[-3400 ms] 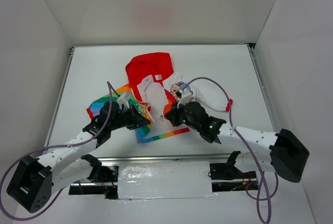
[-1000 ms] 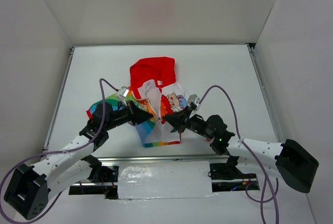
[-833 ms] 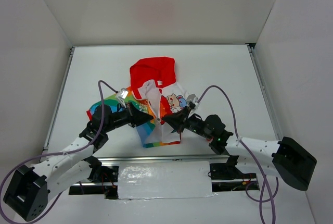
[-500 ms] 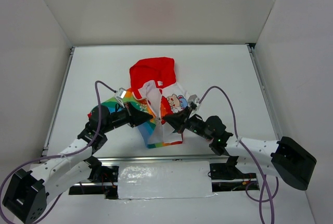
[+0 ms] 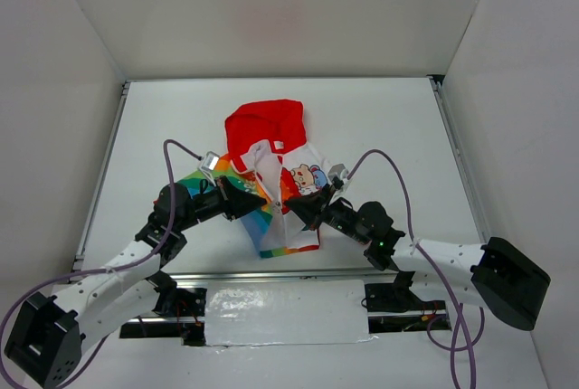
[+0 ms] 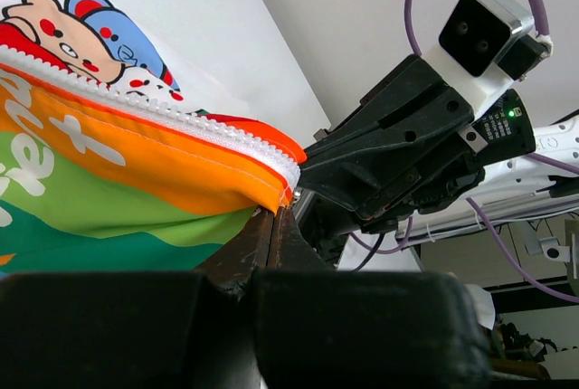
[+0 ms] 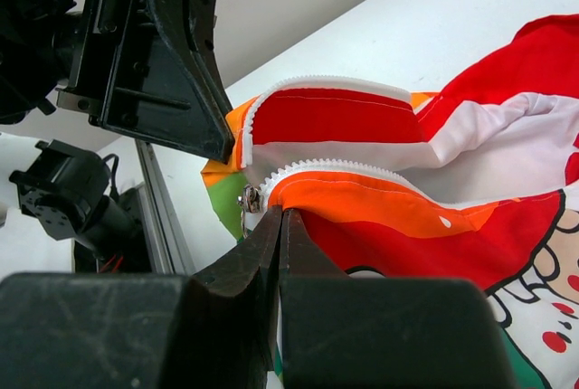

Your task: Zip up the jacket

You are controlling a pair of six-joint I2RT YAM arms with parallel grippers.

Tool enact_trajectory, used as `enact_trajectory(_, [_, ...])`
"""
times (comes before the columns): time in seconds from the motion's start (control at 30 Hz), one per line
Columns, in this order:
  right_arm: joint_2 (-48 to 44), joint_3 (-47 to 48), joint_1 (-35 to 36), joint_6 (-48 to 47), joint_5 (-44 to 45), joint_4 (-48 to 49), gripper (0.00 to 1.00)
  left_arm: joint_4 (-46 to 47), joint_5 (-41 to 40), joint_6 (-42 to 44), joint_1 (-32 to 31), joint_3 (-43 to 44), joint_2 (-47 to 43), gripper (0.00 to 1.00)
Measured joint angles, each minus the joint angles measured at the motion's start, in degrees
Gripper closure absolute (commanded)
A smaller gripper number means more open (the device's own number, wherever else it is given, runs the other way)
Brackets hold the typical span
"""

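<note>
The jacket [image 5: 267, 123] is gripped above the middle of the surface [image 5: 389, 127]. The left tool [image 6: 274, 219] and right tool [image 7: 280, 217] are clenched on its opposite zipper edges.

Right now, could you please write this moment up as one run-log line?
stage: aligning zip ends | left pincer: shut on jacket rainbow hem | right pincer: shut on cartoon-side hem by slider | teeth: apart

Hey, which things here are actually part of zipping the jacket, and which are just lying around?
Job: jacket, its zipper slider, left tool, right tool, both shut on its front edges.
Lying about: purple cable, crinkled sheet by the arm bases.
</note>
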Motion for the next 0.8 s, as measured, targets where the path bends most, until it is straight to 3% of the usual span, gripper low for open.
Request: enact_trajectory(0.8, [0.74, 0.26, 0.0, -0.02, 0.48, -0.09, 1.0, 1.18, 1.42, 0.02, -0.07, -0.48, 2.45, 1.0])
